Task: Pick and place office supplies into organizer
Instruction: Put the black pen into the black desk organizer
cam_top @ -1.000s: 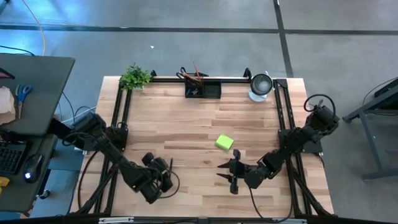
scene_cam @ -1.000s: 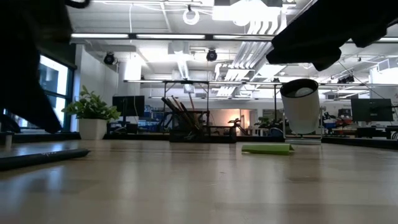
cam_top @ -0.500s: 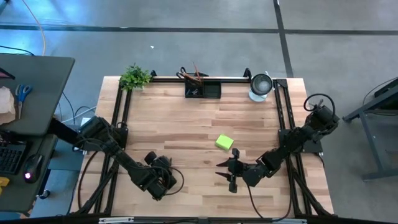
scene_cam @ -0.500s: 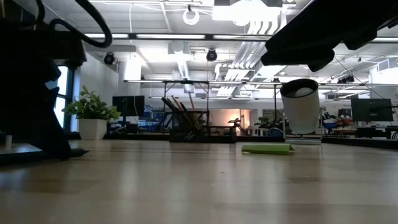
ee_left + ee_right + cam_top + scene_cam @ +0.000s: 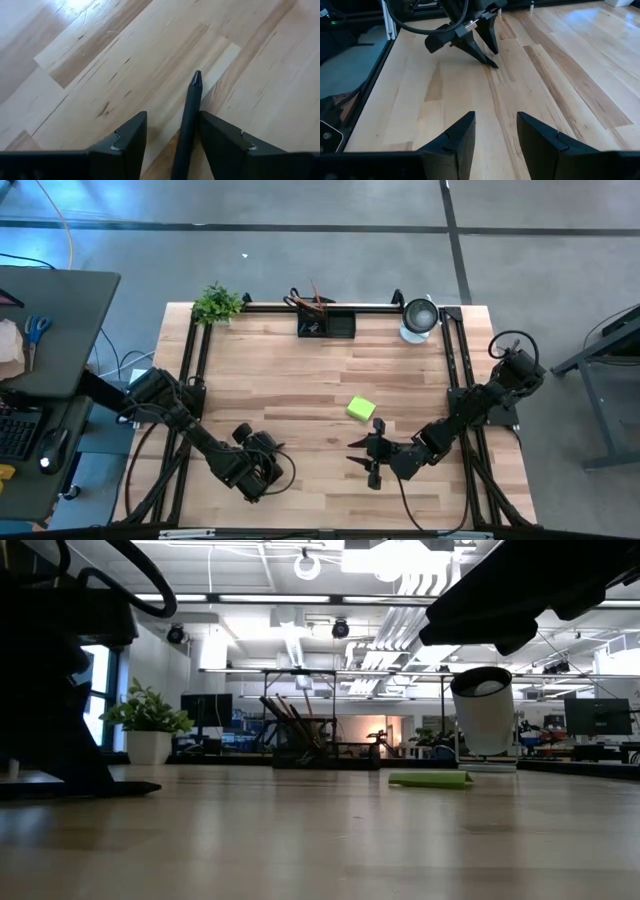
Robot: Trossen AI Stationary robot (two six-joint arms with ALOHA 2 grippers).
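Since a second ago the left claw (image 5: 268,465) has come down from above the desk (image 5: 300,370) and settled low at its near edge, well in front of the organizer (image 5: 326,324); over the last half second it has barely shifted. In its wrist view a black pen (image 5: 189,120) lies flat on the wood between the two fingers (image 5: 125,142), which stand apart on either side of it, the pen close against one of them; whether they already press on it cannot be told. In the low view the pen's end (image 5: 130,788) shows as a dark strip on the desk beneath the claw.

The right claw (image 5: 372,460) hovers in front of the organizer too, with its fingers (image 5: 455,142) spread and nothing between them.

A lime-green sticky-note pad (image 5: 361,409) lies on the desk between the organizer and the right claw. The organizer sits at the far edge, pencils (image 5: 316,295) sticking up from it, a potted plant (image 5: 217,304) at one side and a round cup (image 5: 418,317) at the other.
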